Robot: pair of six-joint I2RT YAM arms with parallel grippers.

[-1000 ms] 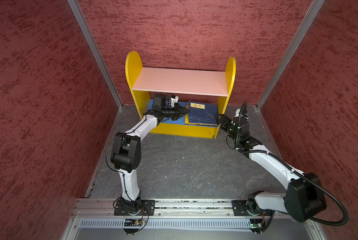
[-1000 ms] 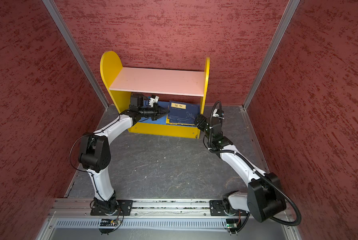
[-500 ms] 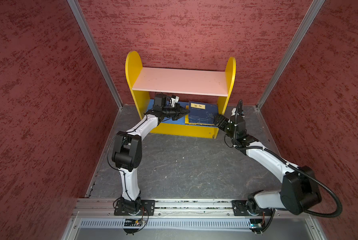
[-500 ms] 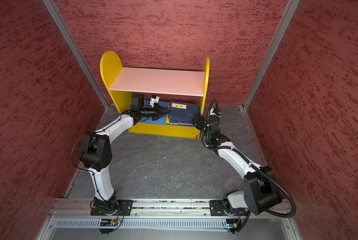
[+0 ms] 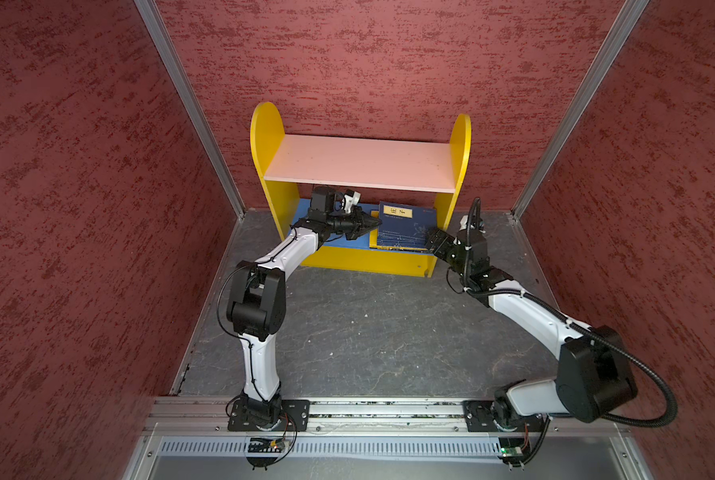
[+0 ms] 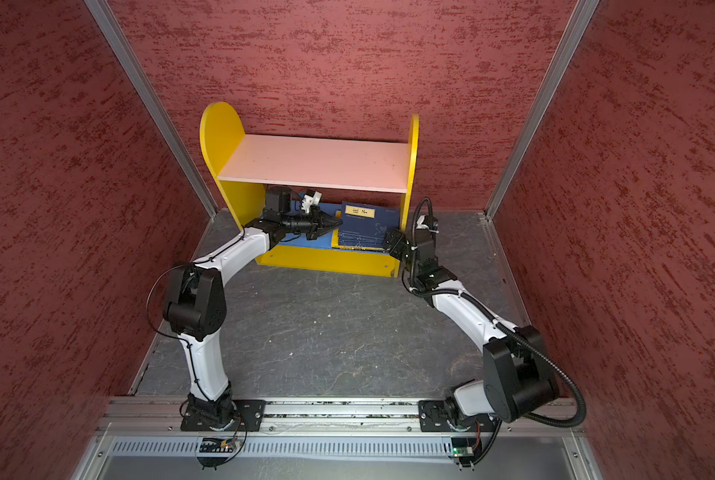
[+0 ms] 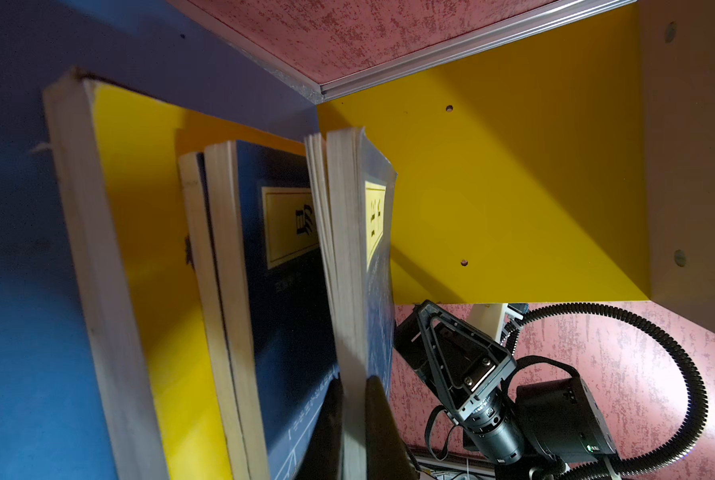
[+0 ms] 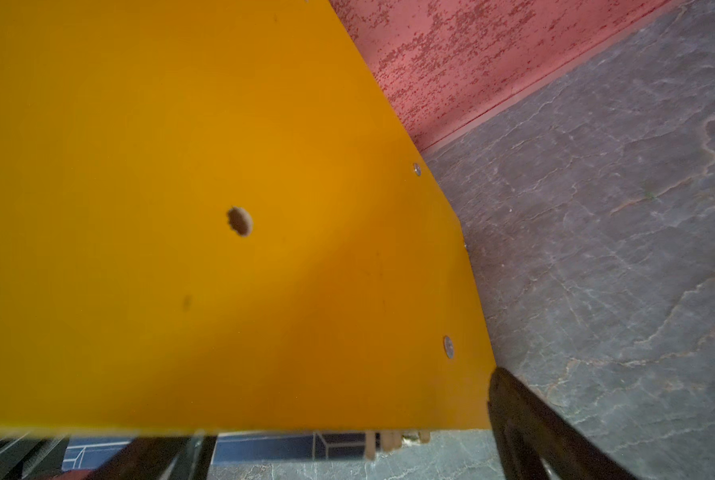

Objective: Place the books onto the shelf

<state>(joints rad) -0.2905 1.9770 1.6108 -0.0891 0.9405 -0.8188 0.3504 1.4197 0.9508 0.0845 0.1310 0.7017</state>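
The yellow shelf [image 5: 360, 162] [image 6: 314, 162] stands against the back wall. Several books [image 5: 405, 228] [image 6: 368, 228] rest on its blue lower board beside the right side panel [image 7: 513, 187]. My left gripper [image 5: 374, 224] [image 6: 337, 222] [image 7: 353, 399] reaches under the pink board and is shut on the page edge of the outermost navy book [image 7: 347, 257]. That book stands a little apart from a second navy book [image 7: 281, 270] and a yellow book [image 7: 139, 208]. My right gripper [image 5: 432, 241] [image 6: 391, 243] [image 8: 343, 449] is open at the front edge of the right side panel [image 8: 222, 208], holding nothing.
Red walls close in the grey floor [image 5: 368, 332] on three sides. The pink upper board [image 6: 314, 162] hangs low over the left gripper. The arm bases sit on a metal rail [image 5: 389, 411] at the front.
The right gripper has edged left, closer to the shelf's right side panel and the books. The left gripper has held still, shut on the navy book.
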